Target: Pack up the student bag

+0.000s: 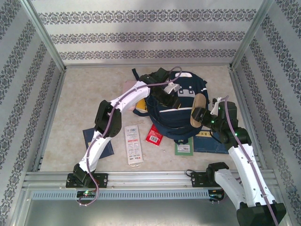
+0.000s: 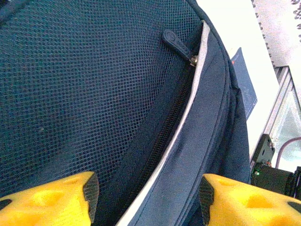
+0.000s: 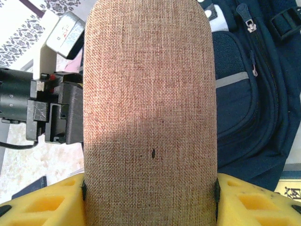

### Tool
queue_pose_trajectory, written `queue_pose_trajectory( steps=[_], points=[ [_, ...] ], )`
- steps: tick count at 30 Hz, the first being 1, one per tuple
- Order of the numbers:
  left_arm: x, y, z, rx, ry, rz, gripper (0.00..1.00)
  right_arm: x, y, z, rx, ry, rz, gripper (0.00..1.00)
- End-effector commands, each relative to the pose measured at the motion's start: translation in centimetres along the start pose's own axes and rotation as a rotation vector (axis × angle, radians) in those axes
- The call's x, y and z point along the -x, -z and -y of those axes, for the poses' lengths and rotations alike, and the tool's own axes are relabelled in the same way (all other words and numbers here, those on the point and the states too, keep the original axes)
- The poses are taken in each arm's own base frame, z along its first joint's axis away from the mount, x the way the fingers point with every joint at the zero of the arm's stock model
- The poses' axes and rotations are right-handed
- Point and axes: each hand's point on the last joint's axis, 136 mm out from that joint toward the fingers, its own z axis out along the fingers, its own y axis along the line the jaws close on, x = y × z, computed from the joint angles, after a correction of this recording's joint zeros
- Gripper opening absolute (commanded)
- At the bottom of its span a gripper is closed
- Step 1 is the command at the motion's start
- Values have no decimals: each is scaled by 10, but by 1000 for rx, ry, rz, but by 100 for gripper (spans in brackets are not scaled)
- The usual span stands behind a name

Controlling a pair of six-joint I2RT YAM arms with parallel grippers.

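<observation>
**Fig.** We see the student bag (image 1: 178, 126) lying beneath the left gripper (image 2: 148, 193), its long axis running away from both arms. The jaws stand apart astride its zip (image 2: 165, 131). The right gripper (image 3: 150, 188), at the bag's right edge, is clamped on a tan woven pouch (image 3: 150, 94).

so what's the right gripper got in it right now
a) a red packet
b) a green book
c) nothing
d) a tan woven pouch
d: the right gripper is shut on the tan woven pouch, with a yellow finger pressed against each side of it, next to the student bag.
</observation>
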Motion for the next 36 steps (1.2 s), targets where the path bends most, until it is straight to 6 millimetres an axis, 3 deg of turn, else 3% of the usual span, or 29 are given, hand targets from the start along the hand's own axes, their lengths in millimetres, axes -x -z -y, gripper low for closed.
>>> queue_pose_trajectory(
  steps=[1, 7, 12, 17, 28, 30, 34, 36],
  points=[
    [-7, -18, 14, -49, -17, -24, 60, 1, 1, -3, 32, -8, 20, 39],
    [-8, -24, 30, -118, -30, -26, 57, -2, -3, 0, 24, -10, 12, 39],
    [-7, -23, 37, -139, -44, -21, 46, -4, -6, 2, 21, -16, 6, 39],
    [-12, -33, 31, -144, -41, -42, 36, -4, -4, 1, 21, -15, 9, 39],
    [-16, -51, 6, -78, -71, -78, 36, -5, -6, 2, 24, -28, 4, 40],
    [-16, -51, 3, -63, -82, -78, 28, -7, -7, 3, 24, -32, 0, 40],
    [-8, -40, 11, -79, -104, -52, 0, -7, -6, 2, 25, -34, -1, 40],
    [3, -25, 19, -93, -116, -13, 0, -6, -2, 1, 25, -28, 7, 39]
  ],
)
